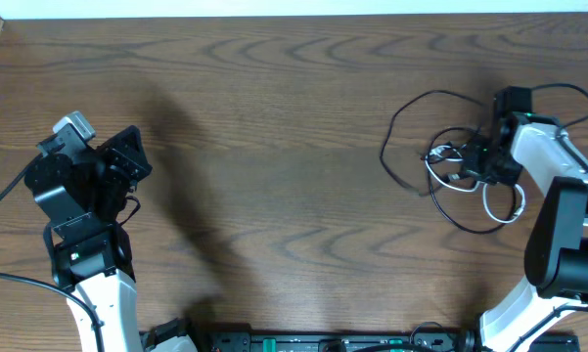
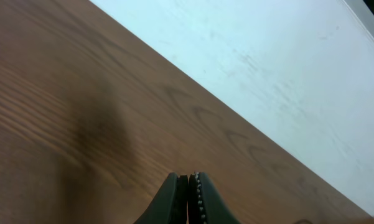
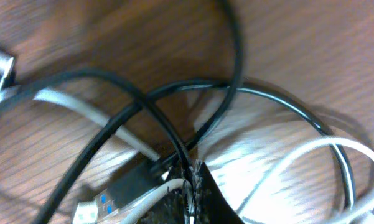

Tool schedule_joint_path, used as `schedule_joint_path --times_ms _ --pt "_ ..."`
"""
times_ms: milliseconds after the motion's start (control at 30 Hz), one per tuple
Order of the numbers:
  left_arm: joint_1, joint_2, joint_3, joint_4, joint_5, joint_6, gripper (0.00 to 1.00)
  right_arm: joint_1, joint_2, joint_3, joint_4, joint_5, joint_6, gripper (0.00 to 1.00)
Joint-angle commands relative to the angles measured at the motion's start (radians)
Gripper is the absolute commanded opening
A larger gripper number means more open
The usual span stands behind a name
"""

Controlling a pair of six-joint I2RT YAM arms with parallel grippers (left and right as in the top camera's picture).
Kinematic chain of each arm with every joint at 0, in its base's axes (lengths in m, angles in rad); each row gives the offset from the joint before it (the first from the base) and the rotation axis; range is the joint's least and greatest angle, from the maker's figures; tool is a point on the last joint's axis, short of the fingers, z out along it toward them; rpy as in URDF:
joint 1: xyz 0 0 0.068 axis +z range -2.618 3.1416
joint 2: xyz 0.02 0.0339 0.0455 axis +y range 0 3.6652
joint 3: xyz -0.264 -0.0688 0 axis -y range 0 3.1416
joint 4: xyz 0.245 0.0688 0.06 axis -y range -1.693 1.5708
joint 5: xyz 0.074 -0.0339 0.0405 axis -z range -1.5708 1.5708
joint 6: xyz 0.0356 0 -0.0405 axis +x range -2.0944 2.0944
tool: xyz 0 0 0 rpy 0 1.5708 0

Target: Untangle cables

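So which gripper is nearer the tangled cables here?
Right. The right gripper is down in the cables, its fingers shut among the cords. The left gripper is far off at the other side of the table, also shut.

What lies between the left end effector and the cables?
Only bare wooden table. The overhead view shows nothing between the left end effector and the cables at the right.

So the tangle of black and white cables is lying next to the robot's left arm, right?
Not quite. The black and white cables lie next to the right arm, not the left. The overhead view shows it.
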Motion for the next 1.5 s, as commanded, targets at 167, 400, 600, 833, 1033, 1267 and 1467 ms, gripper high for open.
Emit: schedule_joint_path --times_ms 167,400,600,833,1033,1267,1467 --pt "-0.002 -0.007 0.018 -0.051 0.127 0.010 0.08 0.177 0.008 0.002 0.082 -0.209 -0.118 0.01" --pt "-0.090 -0.007 0.018 -0.151 0.127 0.080 0.14 0.314 -0.052 0.033 0.138 -0.281 -0.118 0.01" --pt "-0.222 -0.006 0.018 -0.158 0.127 0.122 0.35 0.372 -0.225 0.060 0.125 -0.281 -0.118 0.01" --pt "-0.410 0.045 0.018 -0.158 0.127 0.211 0.57 0.370 -0.410 0.060 0.062 -0.280 -0.111 0.01" --pt "-0.573 0.163 0.018 -0.135 0.127 0.280 0.61 0.371 -0.468 0.060 0.040 -0.296 -0.111 0.01" --pt "-0.698 0.308 0.018 -0.003 0.127 0.278 0.61 0.371 -0.484 0.060 0.036 -0.367 -0.112 0.01" --pt "-0.753 0.397 0.018 0.063 0.128 0.275 0.63 0.371 -0.484 0.060 0.026 -0.365 -0.111 0.01"
